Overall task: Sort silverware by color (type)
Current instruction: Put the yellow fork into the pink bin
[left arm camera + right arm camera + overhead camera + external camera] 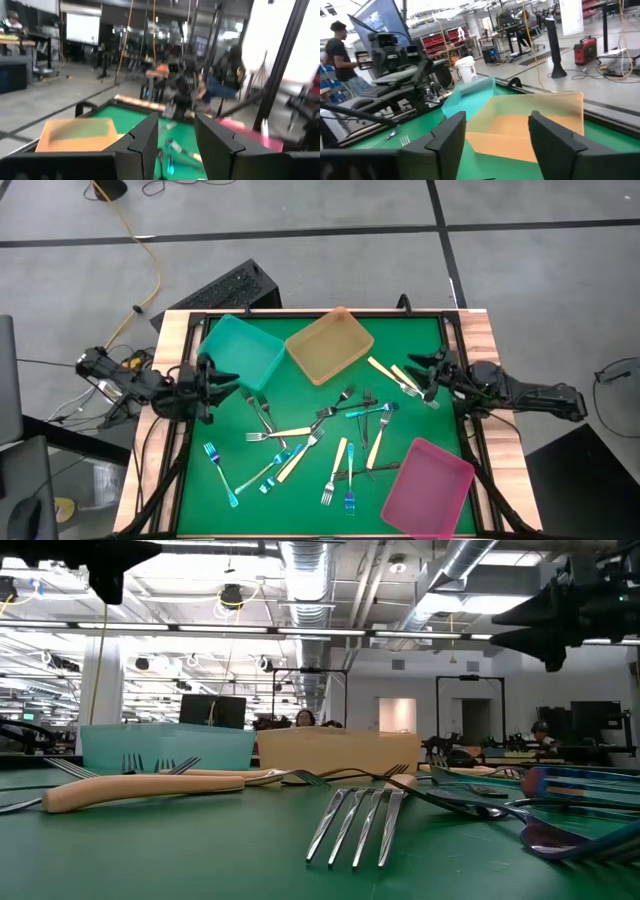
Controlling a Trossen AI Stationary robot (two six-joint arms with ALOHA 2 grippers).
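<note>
The silverware [320, 440] lies scattered flat on the green mat. There are iridescent blue forks [218, 470], cream-handled forks [278, 433] and dark grey forks [335, 402]. Two cream-handled pieces [393, 375] lie near the right edge. In the low view a cream handle [140, 790] and a grey fork [360, 822] lie close to the camera. My left gripper [234, 379] [176, 137] hovers open at the mat's left edge, beside the teal tray. My right gripper [416, 366] [497, 135] hovers open at the right edge, raised above the table [545, 615].
A teal tray [240, 350] and an amber tray [330, 345] stand at the mat's far side. A pink tray [428, 485] stands at the near right corner. A wooden frame [170, 340] borders the mat. A person [337, 55] stands in the room beyond the table.
</note>
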